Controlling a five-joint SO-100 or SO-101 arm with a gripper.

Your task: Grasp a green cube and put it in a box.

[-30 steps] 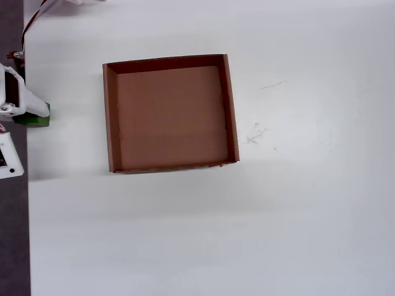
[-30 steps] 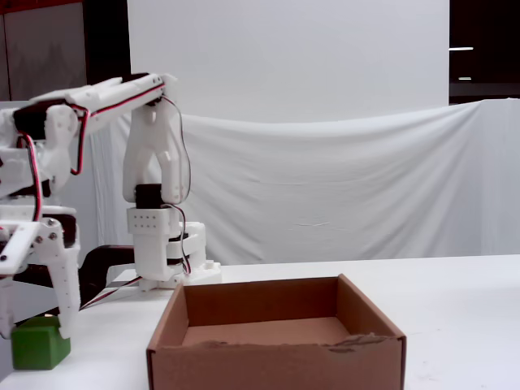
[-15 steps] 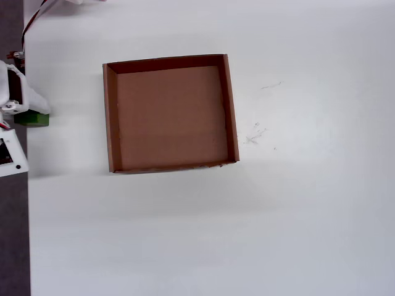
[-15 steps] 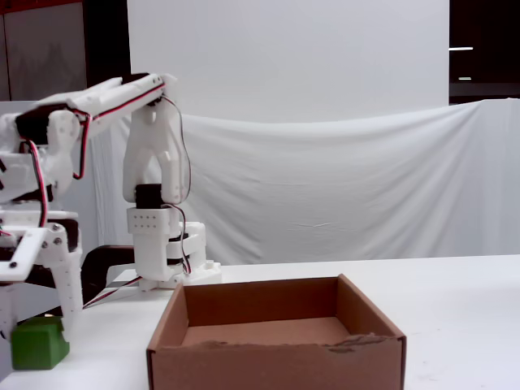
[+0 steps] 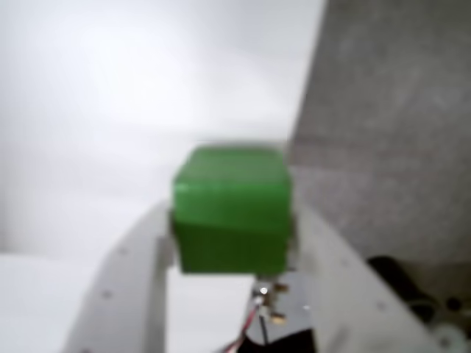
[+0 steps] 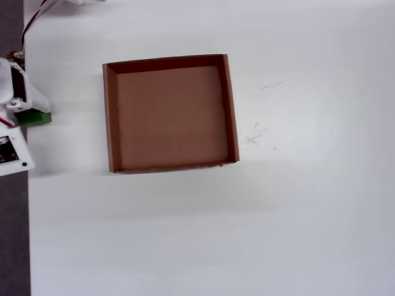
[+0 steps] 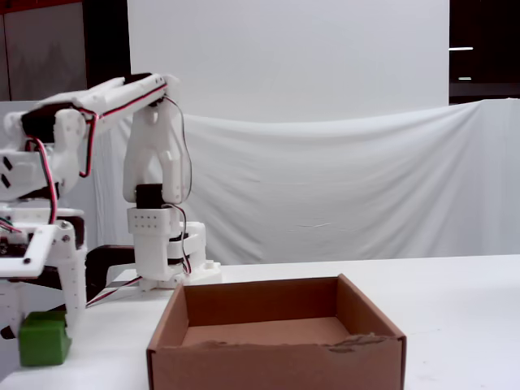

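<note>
The green cube sits between my two white fingers in the wrist view, and my gripper is shut on it. In the overhead view the cube peeks out from under the gripper at the table's left edge, left of the box and apart from it. In the fixed view the cube hangs low at the far left under the gripper. The brown cardboard box is empty; its floor is bare.
My white arm's base stands behind the box's left side against a white cloth backdrop. The table's left edge borders a dark strip. Faint scratch marks lie right of the box.
</note>
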